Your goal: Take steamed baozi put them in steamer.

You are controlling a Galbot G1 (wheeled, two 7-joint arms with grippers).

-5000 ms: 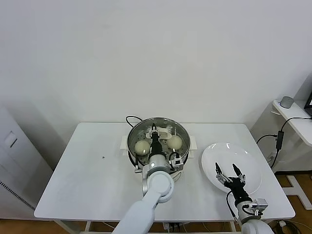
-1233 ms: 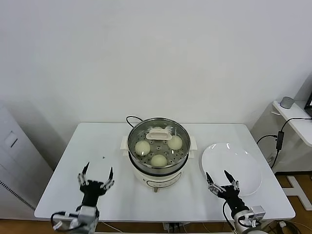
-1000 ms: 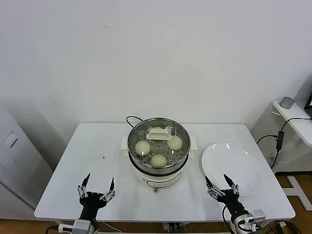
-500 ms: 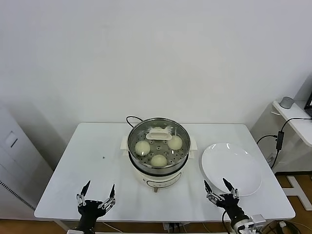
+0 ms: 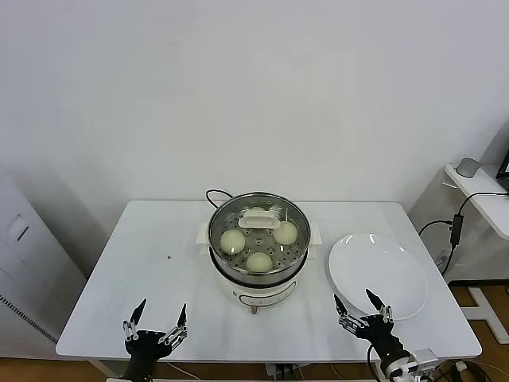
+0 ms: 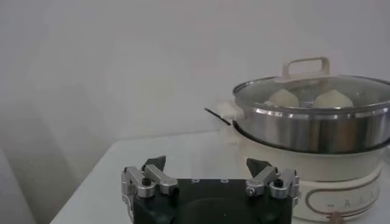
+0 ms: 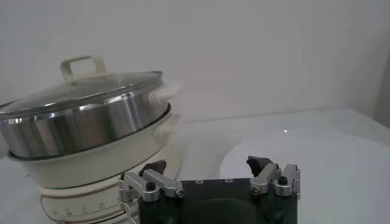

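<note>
Shiny steel steamer [image 5: 258,239] stands mid-table on its white cooker base, glass lid [image 5: 258,219] with white handle set on top. Three buns [image 5: 258,261] visible inside under the lid; a fourth may sit behind the handle, cannot tell. White table [image 5: 159,263] has bare room to both sides of the cooker. White plate [image 5: 382,274] lies near the right edge. Left gripper [image 5: 155,328] hangs at the near edge, fingers spread wide, holding nothing. Right gripper [image 5: 362,314] likewise near the edge, just beside the plate, spread wide, touching nothing.
</note>
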